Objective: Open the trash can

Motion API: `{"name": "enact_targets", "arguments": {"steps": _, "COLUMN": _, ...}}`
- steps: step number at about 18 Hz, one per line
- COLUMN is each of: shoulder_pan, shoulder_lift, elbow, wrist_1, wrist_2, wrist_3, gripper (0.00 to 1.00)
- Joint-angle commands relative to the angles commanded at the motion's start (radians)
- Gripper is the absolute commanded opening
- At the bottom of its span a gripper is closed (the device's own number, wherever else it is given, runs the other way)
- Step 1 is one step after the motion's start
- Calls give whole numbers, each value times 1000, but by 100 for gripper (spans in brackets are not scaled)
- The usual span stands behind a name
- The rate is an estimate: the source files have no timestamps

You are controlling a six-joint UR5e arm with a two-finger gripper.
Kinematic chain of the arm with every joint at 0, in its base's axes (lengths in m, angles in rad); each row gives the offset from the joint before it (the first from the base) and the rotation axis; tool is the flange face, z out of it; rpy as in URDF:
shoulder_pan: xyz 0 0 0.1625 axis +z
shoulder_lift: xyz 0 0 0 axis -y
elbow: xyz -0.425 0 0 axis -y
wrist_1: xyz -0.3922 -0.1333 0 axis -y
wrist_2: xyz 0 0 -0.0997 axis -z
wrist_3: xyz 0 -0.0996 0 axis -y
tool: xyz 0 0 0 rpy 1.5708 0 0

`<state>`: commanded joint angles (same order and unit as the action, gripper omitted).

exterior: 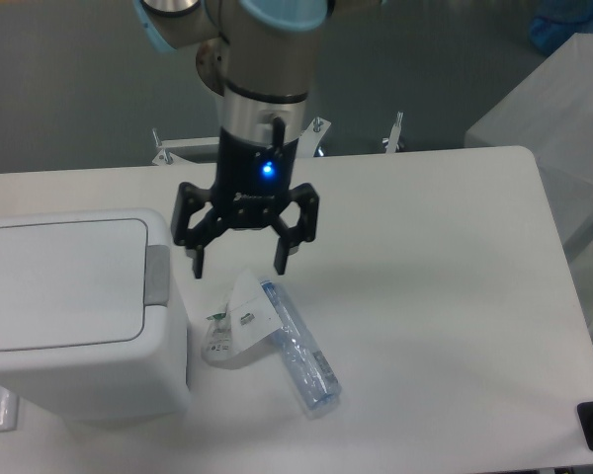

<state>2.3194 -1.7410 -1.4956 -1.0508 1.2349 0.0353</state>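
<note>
White moulded plastic, the big boxy trash can (79, 316) sits at the surface's (445, 286) left edge, its flat lid shut. Rigid, smooth and probably light, it likely opens by pressing the grey tab (157, 275) on its right rim. Right of the tab, the black gripper (239, 265) hovers, jaws spread and empty, above a clear crumpled bottle (295, 346).
</note>
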Motion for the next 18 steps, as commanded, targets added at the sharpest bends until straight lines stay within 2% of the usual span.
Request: {"name": "enact_targets", "arguments": {"steps": 18, "shoulder_pan": -28, "shoulder_lift": 2, "elbow": -32, "wrist_1": 0, "wrist_2": 2, "wrist_3": -6, "gripper": 100}}
